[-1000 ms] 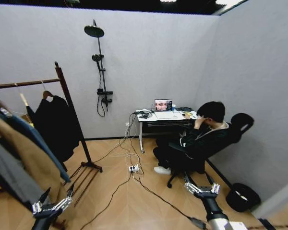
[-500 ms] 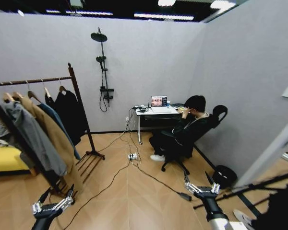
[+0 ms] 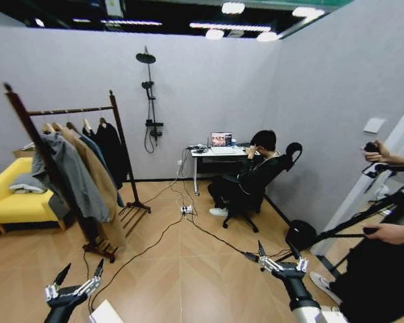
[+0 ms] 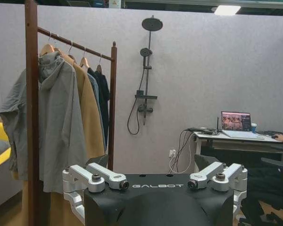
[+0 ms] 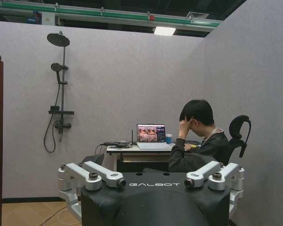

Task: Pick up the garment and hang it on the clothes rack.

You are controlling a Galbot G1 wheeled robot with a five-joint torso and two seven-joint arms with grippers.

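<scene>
The long teal jacket-like garment (image 3: 93, 149) hung on the dark reddish-brown wooden clothes rack (image 3: 118, 129). The left gripper (image 3: 75, 279) and right gripper (image 3: 277, 254) hovered low, well apart from it, fingers spread wide and empty.

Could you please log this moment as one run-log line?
left claw: open, empty | right claw: open, empty | garment: hanging on clothes rack

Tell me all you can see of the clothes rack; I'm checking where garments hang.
The clothes rack is dark reddish-brown wood: two tall posts with knob tops, one horizontal top bar, slatted rails at its base. It stands upright on the wooden floor beside a yellow sofa. Five garments hang from it on hangers.
</scene>
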